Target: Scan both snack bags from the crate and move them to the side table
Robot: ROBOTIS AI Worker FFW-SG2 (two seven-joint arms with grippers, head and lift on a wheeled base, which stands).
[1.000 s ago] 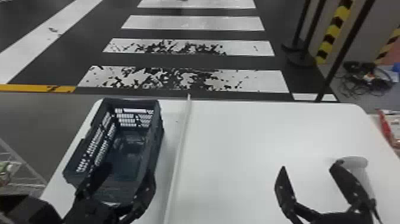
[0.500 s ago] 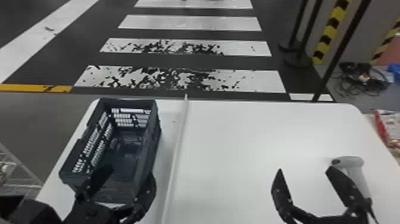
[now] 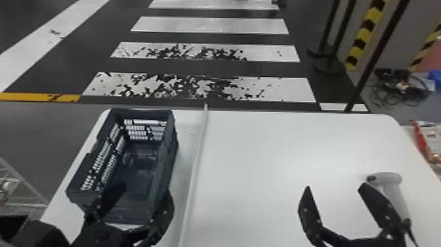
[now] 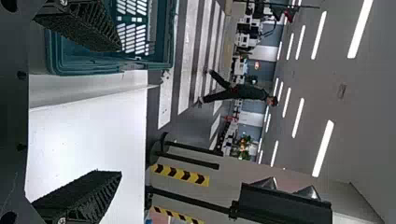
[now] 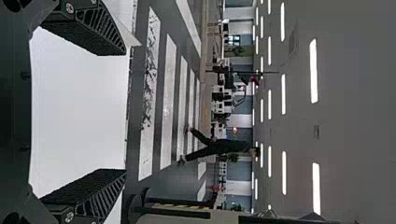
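Note:
In the head view my left gripper (image 3: 136,200) stands open over the near end of the dark crate (image 3: 175,144), and no bag shows inside the crate. My right gripper (image 3: 334,193) is open above the white table (image 3: 256,147), just left of a white handheld scanner (image 3: 393,193). A red-edged package (image 3: 423,141) lies beyond the table's right edge, cut off by the view. The left wrist view has my left gripper (image 4: 119,109) with fingers wide apart, the crate (image 4: 107,67) beside one of them. In the right wrist view my right gripper (image 5: 126,112) holds nothing.
A thin raised divider (image 3: 197,157) runs down the table between the crate and the scanner. A wire rack (image 3: 23,190) stands at the lower left. Black posts (image 3: 377,56) and a heap of cables (image 3: 397,87) are beyond the table's far right corner.
The table and the things on it have shifted slightly leftward in the head view, and more of the red-edged package shows. Both grippers keep their open pose.

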